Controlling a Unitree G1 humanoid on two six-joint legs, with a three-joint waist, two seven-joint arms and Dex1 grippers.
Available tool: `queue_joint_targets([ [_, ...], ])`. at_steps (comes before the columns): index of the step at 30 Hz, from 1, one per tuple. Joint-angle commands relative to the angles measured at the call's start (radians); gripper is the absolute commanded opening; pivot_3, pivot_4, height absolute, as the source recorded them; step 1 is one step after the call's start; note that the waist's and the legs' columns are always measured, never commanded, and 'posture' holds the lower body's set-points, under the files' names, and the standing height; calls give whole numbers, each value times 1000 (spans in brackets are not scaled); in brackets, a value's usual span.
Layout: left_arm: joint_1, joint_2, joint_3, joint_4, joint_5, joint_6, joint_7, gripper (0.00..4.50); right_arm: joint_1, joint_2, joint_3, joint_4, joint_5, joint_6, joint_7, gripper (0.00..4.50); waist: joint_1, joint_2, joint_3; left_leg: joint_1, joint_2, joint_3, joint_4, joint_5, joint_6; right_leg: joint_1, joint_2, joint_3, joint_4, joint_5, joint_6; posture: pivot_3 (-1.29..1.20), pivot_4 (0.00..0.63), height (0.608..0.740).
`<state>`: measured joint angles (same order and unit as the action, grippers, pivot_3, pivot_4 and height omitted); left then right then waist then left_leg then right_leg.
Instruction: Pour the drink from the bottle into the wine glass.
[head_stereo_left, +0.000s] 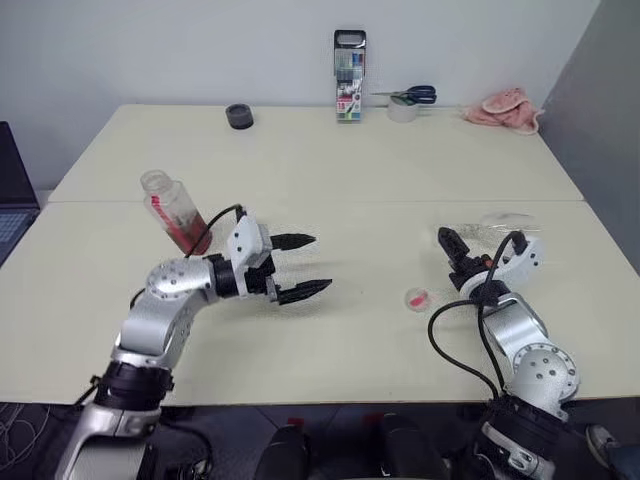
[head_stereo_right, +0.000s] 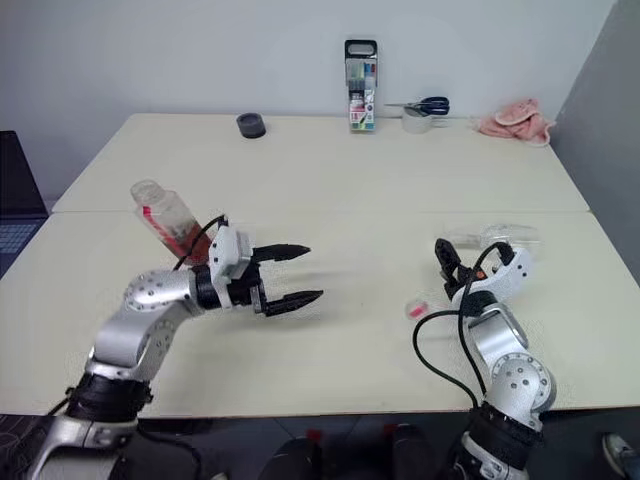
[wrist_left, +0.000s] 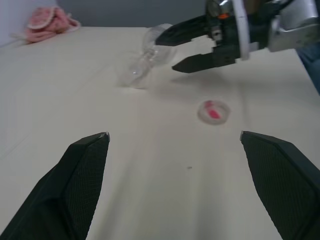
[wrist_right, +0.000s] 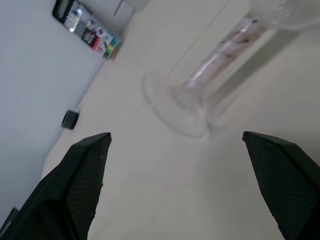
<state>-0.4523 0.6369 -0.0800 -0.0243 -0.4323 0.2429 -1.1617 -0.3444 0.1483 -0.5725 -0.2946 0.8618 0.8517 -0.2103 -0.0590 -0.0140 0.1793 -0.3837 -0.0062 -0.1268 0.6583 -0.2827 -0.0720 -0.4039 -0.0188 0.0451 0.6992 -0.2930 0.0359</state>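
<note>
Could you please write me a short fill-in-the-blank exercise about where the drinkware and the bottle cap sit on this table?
1. The wine glass lies on its ____ on the table.
2. The bottle has no ____ on its neck.
3. The cap lies nearest the ____ gripper.
4. The jaws of the left gripper are ____.

Missing words: side; cap; right; open

Cream table (head_stereo_left: 330, 170), plain white wall (head_stereo_left: 200, 50), grey partition (head_stereo_left: 610, 110)

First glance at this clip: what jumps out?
The wine glass lies on its side on the table, just beyond the open right gripper. The uncapped bottle stands behind the open left gripper, with its cap lying loose between the arms.
</note>
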Motion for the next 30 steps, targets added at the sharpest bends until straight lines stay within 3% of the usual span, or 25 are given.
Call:
queue_joint_targets([
  [1,-59,32,-28,18,-13,5,-125,4463,-66,11,-16,77,54,-77,-24,4500,-2,0,0,0,0,0,0,0,0,0,0,0,0,0,0,0,150,740],
  [20,-121,11,-50,60,30,-43,-211,4463,-307,-113,-107,637,91,-442,90,4500,-17,2,1,0,0,1,0,0,0,0,0,1,0,0,0,0,150,740],
  [23,-117,13,-54,55,32,-41,-215,4500,-327,-123,-118,697,109,-460,123,3872,-19,2,1,1,0,1,1,0,0,0,0,1,0,0,0,0,150,740],
  [30,-106,13,-55,49,42,-43,-213,4500,-318,-154,-103,756,111,-445,173,1419,-24,1,0,1,0,1,1,0,0,1,0,1,0,0,0,0,150,740],
])
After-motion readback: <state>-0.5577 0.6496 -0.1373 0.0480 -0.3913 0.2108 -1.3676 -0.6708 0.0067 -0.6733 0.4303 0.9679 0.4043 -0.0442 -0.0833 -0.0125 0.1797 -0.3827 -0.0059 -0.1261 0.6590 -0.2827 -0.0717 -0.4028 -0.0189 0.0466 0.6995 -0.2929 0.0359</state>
